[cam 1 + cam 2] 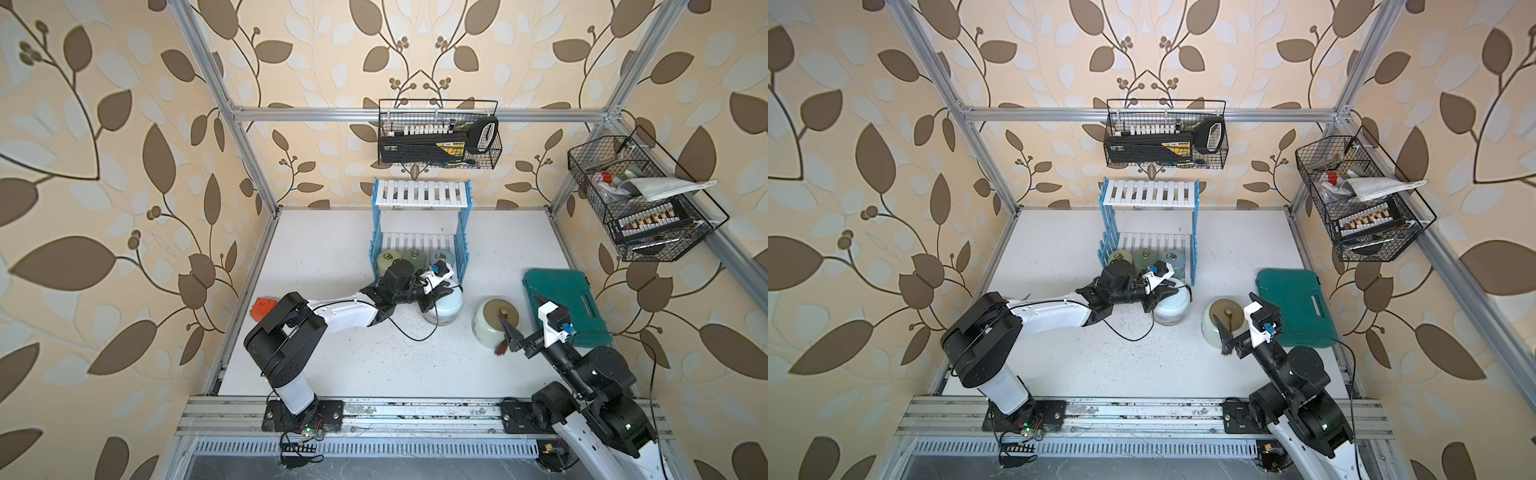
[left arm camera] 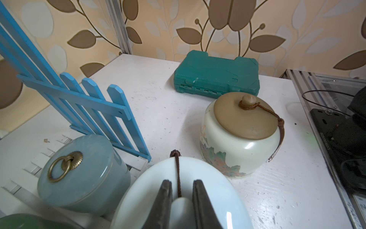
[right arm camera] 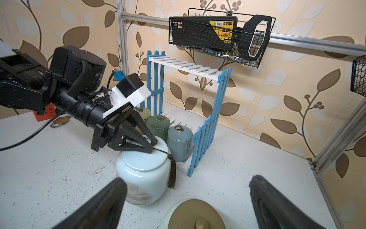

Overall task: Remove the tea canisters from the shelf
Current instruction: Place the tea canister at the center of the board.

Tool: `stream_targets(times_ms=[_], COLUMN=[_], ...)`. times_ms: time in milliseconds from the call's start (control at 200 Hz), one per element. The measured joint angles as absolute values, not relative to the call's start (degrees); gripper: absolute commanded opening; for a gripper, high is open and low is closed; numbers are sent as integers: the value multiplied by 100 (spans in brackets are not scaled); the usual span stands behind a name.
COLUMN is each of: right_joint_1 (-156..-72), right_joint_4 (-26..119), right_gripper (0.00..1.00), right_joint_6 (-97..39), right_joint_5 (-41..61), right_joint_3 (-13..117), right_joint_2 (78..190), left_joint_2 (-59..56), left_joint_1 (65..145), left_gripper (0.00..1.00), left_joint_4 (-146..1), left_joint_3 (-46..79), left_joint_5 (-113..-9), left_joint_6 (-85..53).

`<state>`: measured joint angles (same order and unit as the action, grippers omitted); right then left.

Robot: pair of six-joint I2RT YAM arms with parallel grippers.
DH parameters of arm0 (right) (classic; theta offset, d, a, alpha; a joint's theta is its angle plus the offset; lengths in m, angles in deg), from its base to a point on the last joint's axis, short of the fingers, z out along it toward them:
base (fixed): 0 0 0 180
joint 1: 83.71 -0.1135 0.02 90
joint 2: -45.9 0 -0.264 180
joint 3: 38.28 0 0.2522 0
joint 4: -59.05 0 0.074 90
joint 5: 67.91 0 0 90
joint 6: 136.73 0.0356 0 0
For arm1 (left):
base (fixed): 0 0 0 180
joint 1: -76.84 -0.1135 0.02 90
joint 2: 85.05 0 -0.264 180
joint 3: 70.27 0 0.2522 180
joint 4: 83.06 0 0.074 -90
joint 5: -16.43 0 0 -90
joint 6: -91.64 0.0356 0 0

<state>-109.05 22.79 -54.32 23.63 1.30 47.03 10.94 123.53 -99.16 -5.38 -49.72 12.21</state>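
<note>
The left pincer (image 3: 152, 145) is gripping the knob (image 2: 181, 206) of the pale-blue jar (image 3: 142, 178), which is hanging a little above the worktop (image 3: 59, 168) just in front of the shelf (image 3: 208, 128). The right pincer (image 3: 188, 180) is hovering wide open over the cream jar (image 2: 237, 142), which is sitting on the worktop between the pale-blue jar and a green case (image 2: 215, 75). The yellow-green canister (image 3: 143, 114), green canister (image 3: 159, 125) and grey-blue canister (image 3: 179, 142) are sitting in a row on the shelf's lower tier
</note>
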Motion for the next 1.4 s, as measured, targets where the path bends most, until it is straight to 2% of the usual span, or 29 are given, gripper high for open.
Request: stream_targets(times_ms=[370,700,885,990,1165,1245,1340,1400], right_joint_1=[-10903,-10892,-10892,-10892,-10892,-10892,-10890,-10881], right_joint_4=[2277,2274,2272,2272,2272,2268,2266,2266], right_gripper=[99,99,99,99,99,99,99,99], right_joint_6=[-5452,-5472,-5474,-5474,-5474,-5474,-5474,-5474], right_joint_5=[2363,2363,2363,2363,2363,2363,2363,2363], right_joint_3=[133,133,130,130,133,133,130,130], right_joint_2=[4703,4703,4703,4703,4703,4703,4703,4703], left_joint_2=[1225,1225,1225,1225,1221,1192,1124,1085], left_joint_1=[12793,12869,12891,12909,12920,12948,12985,12989], left_gripper=[0,0,5,16,29,44,66,73], left_joint_4=[-10120,-10177,-10349,-10424,-10566,-10716,-10804,-10804], left_joint_3=[-730,-774,-877,-916,-995,-1025,-1097,-1102], left_joint_5=[-5223,-5267,-5273,-5293,-5288,-5271,-5243,-5243], left_joint_6=[1212,1206,1203,1210,1197,1228,1238,1241])
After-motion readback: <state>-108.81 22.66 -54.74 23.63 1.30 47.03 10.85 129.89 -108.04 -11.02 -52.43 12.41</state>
